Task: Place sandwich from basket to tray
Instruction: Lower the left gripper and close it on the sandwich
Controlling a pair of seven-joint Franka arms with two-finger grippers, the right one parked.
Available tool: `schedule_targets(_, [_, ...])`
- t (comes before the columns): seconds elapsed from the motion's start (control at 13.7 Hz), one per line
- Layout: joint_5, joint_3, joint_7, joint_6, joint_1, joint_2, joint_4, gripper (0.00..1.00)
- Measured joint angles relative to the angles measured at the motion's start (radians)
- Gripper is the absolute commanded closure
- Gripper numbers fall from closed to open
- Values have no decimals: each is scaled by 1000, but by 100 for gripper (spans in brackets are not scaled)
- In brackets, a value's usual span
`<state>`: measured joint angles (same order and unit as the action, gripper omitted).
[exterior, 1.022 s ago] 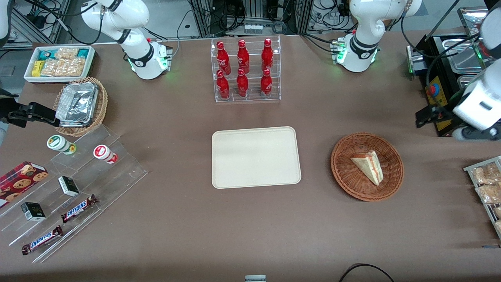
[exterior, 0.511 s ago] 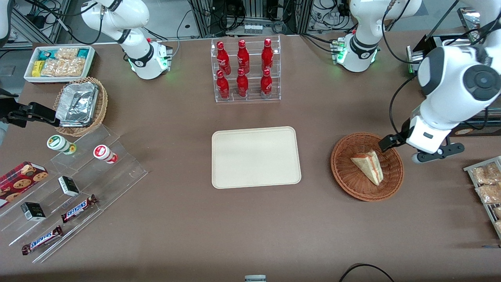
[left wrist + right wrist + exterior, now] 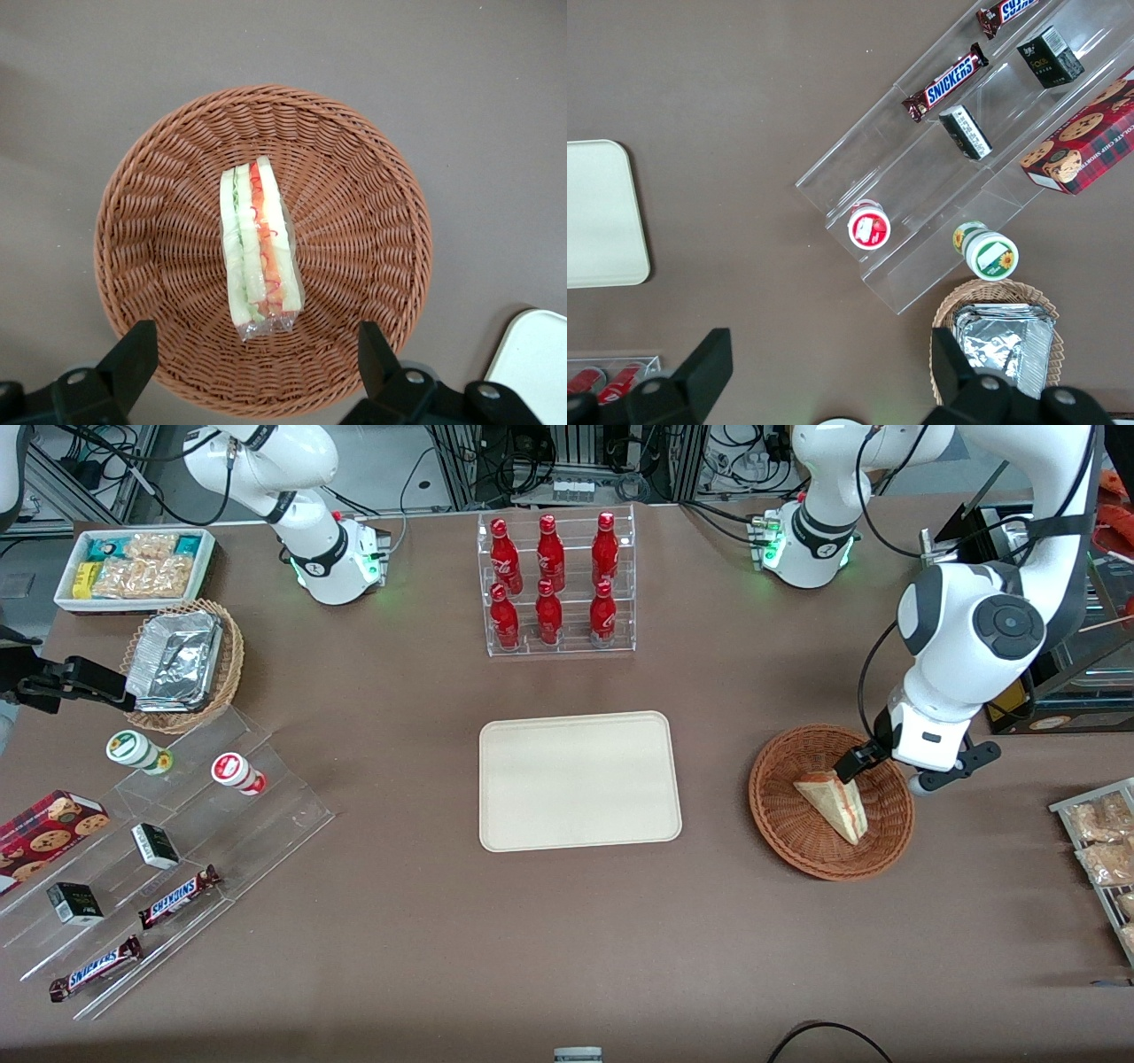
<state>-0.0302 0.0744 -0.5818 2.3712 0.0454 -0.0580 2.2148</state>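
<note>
The sandwich (image 3: 833, 804) (image 3: 259, 249) lies in the basket (image 3: 788, 815) (image 3: 354, 177), untouched. The jaws (image 3: 873, 766) (image 3: 257, 354) hang well above it, spread wide, holding nothing, one finger (image 3: 133, 354) at each side of the wedge. Half a second ago they were higher up. The tray (image 3: 580, 779) (image 3: 536, 354) sits apart on the bench (image 3: 532, 939).

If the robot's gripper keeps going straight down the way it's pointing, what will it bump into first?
Probably the sandwich. The gripper hangs open above the wicker basket, pointing down, and the sandwich lies nearly in line between its fingers. Its height is hard to judge, so it might touch the basket floor beside it.
</note>
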Motion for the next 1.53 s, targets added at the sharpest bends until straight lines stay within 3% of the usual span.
schedule_targets(1.17, [0,-2,-37,203,-2,-158,77,0])
schedule_targets(1.24, [0,-2,-37,219,-3,-169,77,8])
schedule_targets(1.39, [0,-2,-43,245,-3,-194,78,60])
schedule_targets(1.46, [0,-2,-49,250,-3,-202,78,78])
schedule_targets(1.53, [0,-2,-54,254,-3,-206,77,91])
